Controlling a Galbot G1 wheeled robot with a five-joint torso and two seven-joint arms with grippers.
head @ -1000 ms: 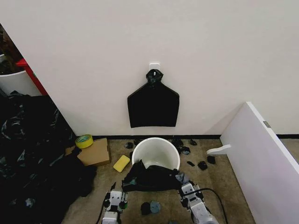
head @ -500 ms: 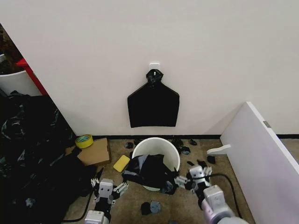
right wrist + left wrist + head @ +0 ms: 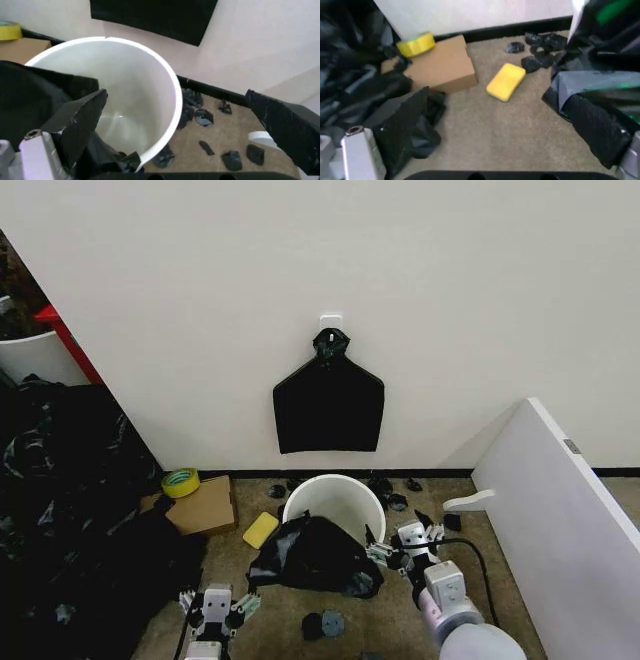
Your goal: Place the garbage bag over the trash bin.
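While garbage bag (image 3: 312,555) slumps against trash bin (image 3: 335,505) front, right gripper (image 3: 400,548) spread, empty, beside bin; left gripper (image 3: 214,608) spread, empty, low.

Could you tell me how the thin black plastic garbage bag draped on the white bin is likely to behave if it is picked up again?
The glossy, wrinkled black plastic garbage bag would probably be floppy: it slumps in loose folds over the near rim of the round cream-white plastic bin. It looks light, since the upright bin seems undisturbed beneath it. Its sheen suggests it may slip through a loose grasp.

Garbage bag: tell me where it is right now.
In the head view, the garbage bag is draped over the near rim of the trash bin, slumping to the floor, between the grippers.
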